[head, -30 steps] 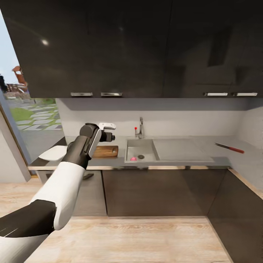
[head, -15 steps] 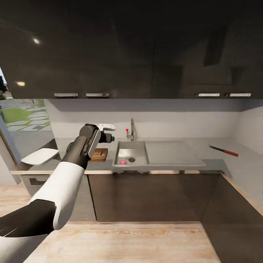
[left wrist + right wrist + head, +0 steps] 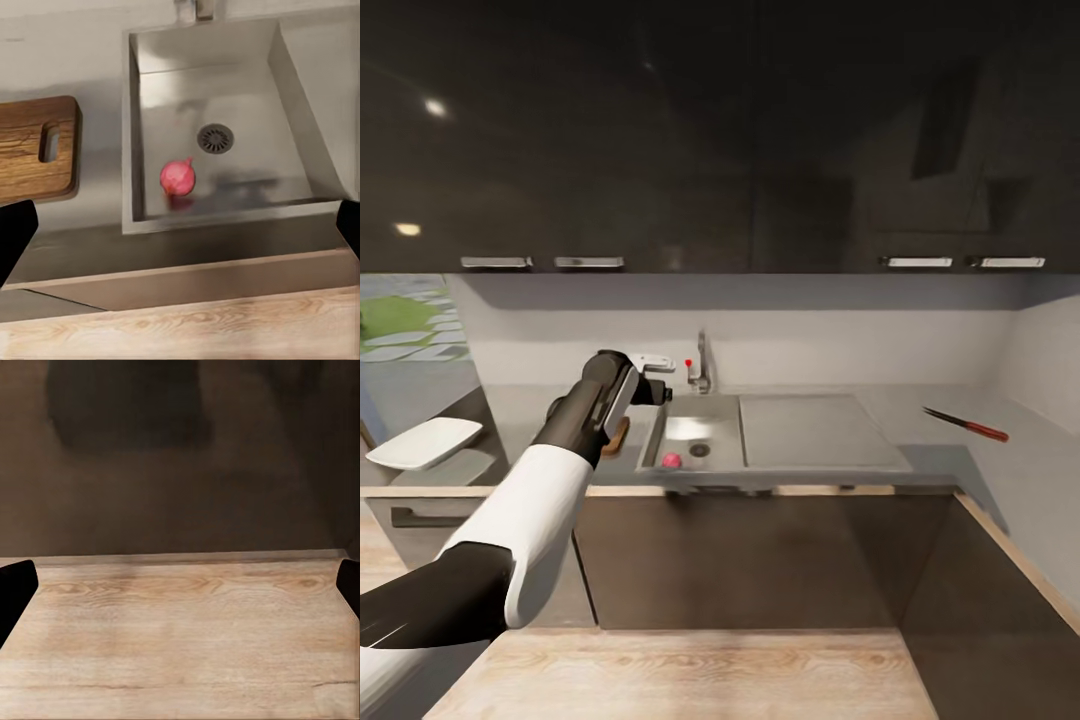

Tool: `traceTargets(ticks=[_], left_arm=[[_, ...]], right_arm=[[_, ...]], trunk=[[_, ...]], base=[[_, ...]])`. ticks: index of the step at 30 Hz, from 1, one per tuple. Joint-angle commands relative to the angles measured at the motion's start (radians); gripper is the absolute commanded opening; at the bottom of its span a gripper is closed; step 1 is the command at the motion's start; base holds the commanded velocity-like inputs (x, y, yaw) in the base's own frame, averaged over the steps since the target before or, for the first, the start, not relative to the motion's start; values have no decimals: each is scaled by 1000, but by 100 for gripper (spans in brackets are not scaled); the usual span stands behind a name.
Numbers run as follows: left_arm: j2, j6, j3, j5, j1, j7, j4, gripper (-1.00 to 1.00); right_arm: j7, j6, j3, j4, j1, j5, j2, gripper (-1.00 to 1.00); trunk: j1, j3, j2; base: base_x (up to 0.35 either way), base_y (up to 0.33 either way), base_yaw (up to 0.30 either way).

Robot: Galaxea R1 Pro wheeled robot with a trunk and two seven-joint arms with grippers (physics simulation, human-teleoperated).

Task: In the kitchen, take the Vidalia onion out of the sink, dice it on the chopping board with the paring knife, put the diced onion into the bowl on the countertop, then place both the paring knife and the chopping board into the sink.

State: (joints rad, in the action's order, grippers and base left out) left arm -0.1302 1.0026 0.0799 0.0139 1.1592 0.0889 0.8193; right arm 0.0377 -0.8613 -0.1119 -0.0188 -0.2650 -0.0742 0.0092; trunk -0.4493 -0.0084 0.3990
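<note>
Onion, pink-red, lies on sink floor near front wall, beside drain; in head view, centre-left of frame.
Left end effector over worktop front edge, aimed down; onion lies just ahead between fingers, toward upper centre of left wrist frame. Fingers spread wide, holding nothing.
Chopping board beside sink, left of frame.
Left arm far nearer: judged natural picker.
Right end effector wide apart, facing wood floor.
Knife far right on worktop.

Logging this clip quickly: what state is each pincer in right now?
Left pincer: open, holding nothing, up over the sink with the onion in it.
Right pincer: open, empty, facing the wooden floor.
</note>
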Motion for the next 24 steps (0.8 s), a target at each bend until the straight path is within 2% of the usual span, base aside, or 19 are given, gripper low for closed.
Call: traceTargets(ticks=[1, 7, 15, 24], left_arm=[[0, 4, 2, 2, 1, 5, -4, 100], [0, 4, 0, 3, -1, 5, -33, 100], [-2, 3, -2, 12, -1, 2, -131, 100], [-4, 5, -2, 111, -1, 4, -152, 100]], right_arm=[[4, -2, -9, 0, 0, -7, 0, 100], [4, -2, -9, 0, 0, -7, 0, 100], [4, -2, -9, 0, 0, -7, 0, 100], [4, -2, -9, 0, 0, -7, 0, 100]], trunk=[[-1, -1, 1], [-1, -1, 1], [-1, -1, 1], [-1, -1, 1]], base=[[159, -161, 0], [29, -29, 0], [2, -2, 0], [0, 0, 0]])
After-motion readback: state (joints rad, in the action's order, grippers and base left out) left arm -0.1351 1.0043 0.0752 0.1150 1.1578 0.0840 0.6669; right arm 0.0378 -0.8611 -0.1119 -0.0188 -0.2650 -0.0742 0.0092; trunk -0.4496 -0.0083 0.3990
